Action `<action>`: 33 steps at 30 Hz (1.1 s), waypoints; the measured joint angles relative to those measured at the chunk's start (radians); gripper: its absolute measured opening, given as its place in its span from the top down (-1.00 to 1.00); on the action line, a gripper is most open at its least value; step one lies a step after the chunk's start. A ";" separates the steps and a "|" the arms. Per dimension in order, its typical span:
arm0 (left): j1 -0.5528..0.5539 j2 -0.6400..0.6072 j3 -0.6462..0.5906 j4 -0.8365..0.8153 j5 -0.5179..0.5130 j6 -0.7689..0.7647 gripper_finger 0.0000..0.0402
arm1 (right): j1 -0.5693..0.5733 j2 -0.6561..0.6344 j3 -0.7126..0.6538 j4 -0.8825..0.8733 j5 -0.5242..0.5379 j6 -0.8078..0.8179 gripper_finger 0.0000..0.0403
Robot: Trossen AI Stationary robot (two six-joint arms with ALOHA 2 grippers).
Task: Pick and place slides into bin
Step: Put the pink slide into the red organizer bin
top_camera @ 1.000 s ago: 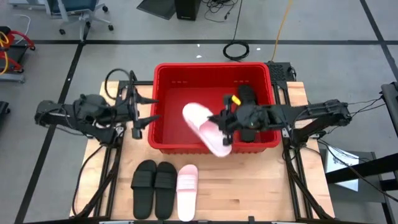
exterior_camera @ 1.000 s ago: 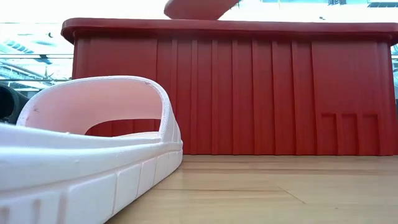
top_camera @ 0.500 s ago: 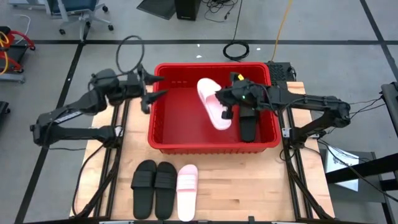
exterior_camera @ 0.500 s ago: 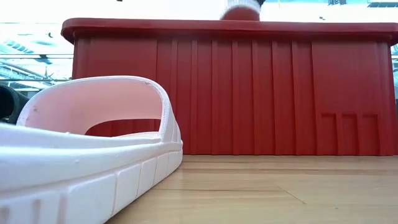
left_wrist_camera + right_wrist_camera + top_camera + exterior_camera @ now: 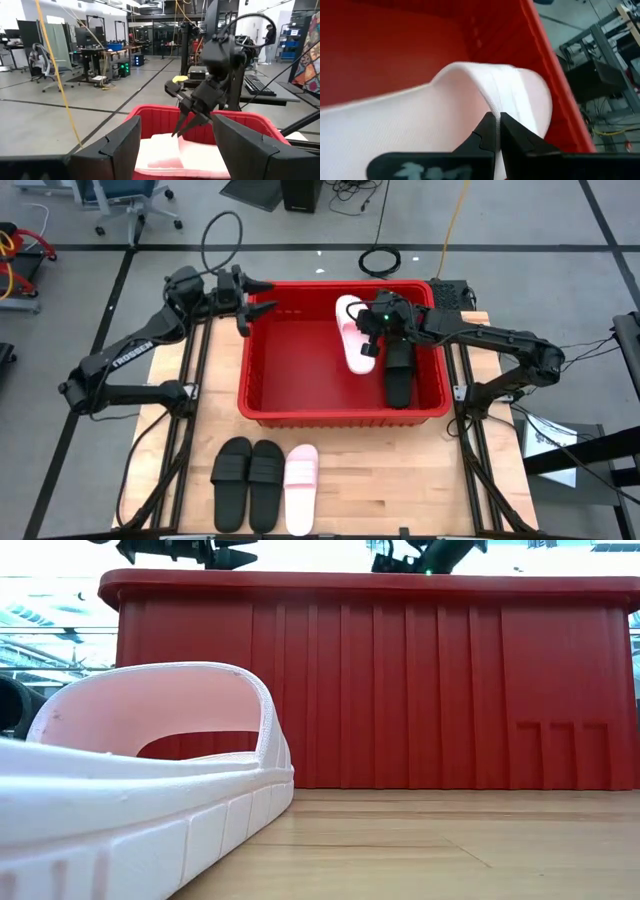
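The red bin (image 5: 262,395) stands at the table's far middle. A pale pink slide (image 5: 350,335) is inside it at the far side, next to a black slide (image 5: 398,380) on the bin's floor. My right gripper (image 5: 368,338) is over the bin, shut on the pink slide (image 5: 470,100). My left gripper (image 5: 262,295) is open and empty above the bin's far left corner. Two black slides (image 5: 250,482) and one pink slide (image 5: 301,478) lie soles down on the table near the front edge. My right gripper pinches the pink slide's wide strap (image 5: 492,102) at its edge between the two fingers, coming from above and slanting down. The slide lies lengthwise near to far, in the upper part of the bin, still held up off the bin's floor.
The bin's rolled rim (image 5: 370,582) stands high above the table top. Bare wood lies to the right of the three slides in front of the bin. The table's pink slide (image 5: 150,790) fills the low view's near left.
My right gripper has carried the pink slide from above the bin's near wall toward the far edge and down into the bin; the slide has turned lengthwise near to far. My left gripper has swung from the bin's left side to its far left corner, staying open.
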 joint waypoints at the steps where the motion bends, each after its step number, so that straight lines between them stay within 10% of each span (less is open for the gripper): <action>1: 0.005 0.002 0.000 0.000 0.003 0.000 -0.24 | -0.009 0.000 -0.019 0.015 0.000 -0.001 1.00; 33: 0.028 0.007 0.000 -0.011 0.028 0.030 -0.24 | -0.167 0.000 -0.364 0.349 -0.132 -0.023 1.00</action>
